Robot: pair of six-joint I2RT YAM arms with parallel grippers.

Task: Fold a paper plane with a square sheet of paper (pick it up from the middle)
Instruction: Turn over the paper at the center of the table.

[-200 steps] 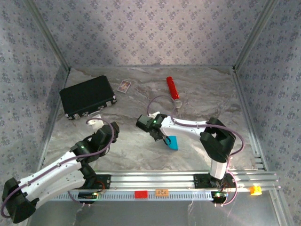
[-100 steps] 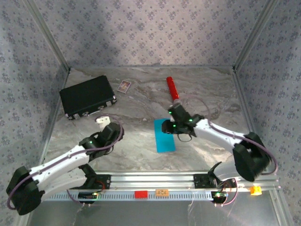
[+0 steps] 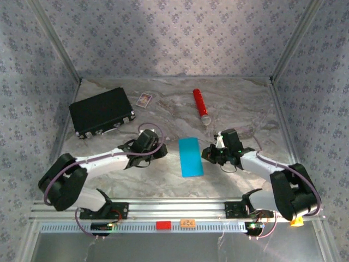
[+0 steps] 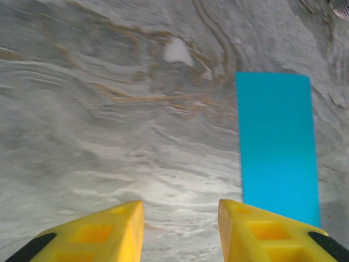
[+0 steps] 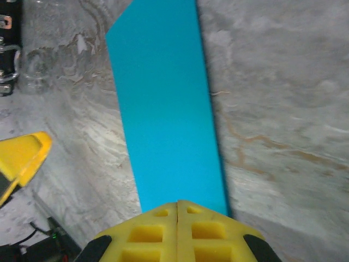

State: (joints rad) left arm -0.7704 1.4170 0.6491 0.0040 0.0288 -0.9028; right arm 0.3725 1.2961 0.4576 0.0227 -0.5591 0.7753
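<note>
At the far left of the marbled table (image 3: pixel 163 117), a black case (image 3: pixel 102 112) is lying flat, and just to its right, nearer the back wall, a small white card (image 3: pixel 144 99) is resting. Nearer than those, I am reaching my left pincer (image 3: pixel 159 150) in low over the table, pointing right toward the blue sheet of paper (image 3: pixel 190 156). In my left wrist view that pincer (image 4: pixel 181 218) is standing apart, a gap of bare table between its two yellow fingers (image 4: pixel 103 232) and nothing in them. The sheet of paper (image 4: pixel 277 142) is lying just to the right of that gap.

The paper is lying flat in the middle of the table as a long narrow strip, between my two pincers. Beyond it, toward the back, a red cylinder (image 3: pixel 200 105) is lying on its side, well apart from the paper.

On the right, I am pointing my right pincer (image 3: pixel 209 153) left at the strip. In my right wrist view this pincer (image 5: pixel 178 210) is pressed fully together, tips meeting, sitting over the edge of the sheet (image 5: pixel 163 103); whether it is touching the paper I cannot tell.
</note>
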